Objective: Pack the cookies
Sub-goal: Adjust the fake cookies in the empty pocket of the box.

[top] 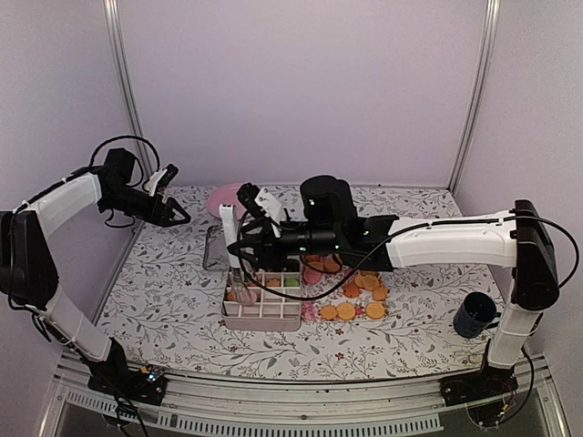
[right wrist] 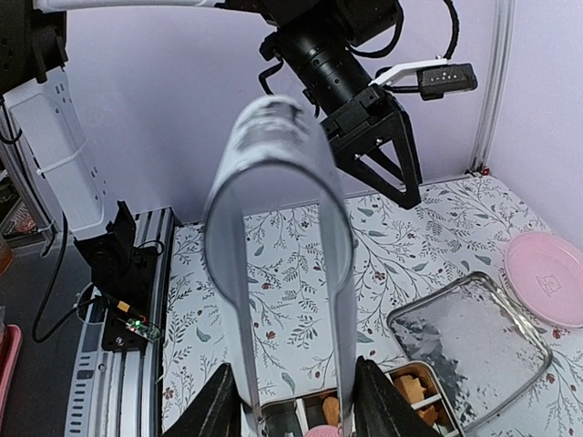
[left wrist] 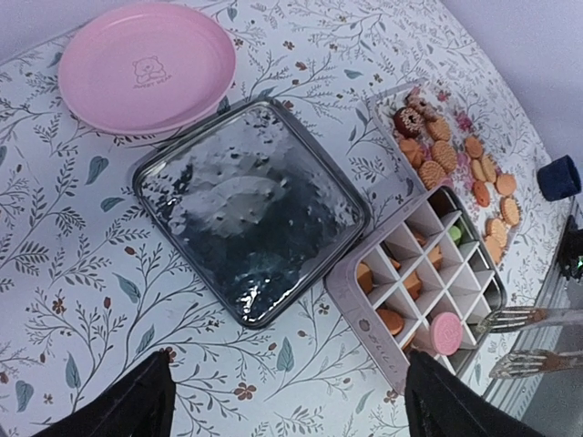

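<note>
Cookies (left wrist: 392,320) sit in some squares of the divided box (left wrist: 364,332). More lie loose on the bench (left wrist: 55,300), just right of the box. The right gripper (right wrist: 293,405) pinches silver tongs (right wrist: 273,228). The tongs' tips hang over a square of the box with a pink cookie (left wrist: 446,332) in it. The left gripper (left wrist: 287,391) is spread wide, holding nothing, high up left of the box. A clear square lid (left wrist: 250,209) lies beside the box, with a pink plate (left wrist: 146,64) past it.

The left arm (top: 64,205) is bent and raised at the left side, and the left gripper (top: 176,216) hangs aloft with its fingers spread wide. The right arm (top: 446,241) stretches far leftward, with the right gripper (right wrist: 293,407) clamped on tongs (right wrist: 273,237).
</note>
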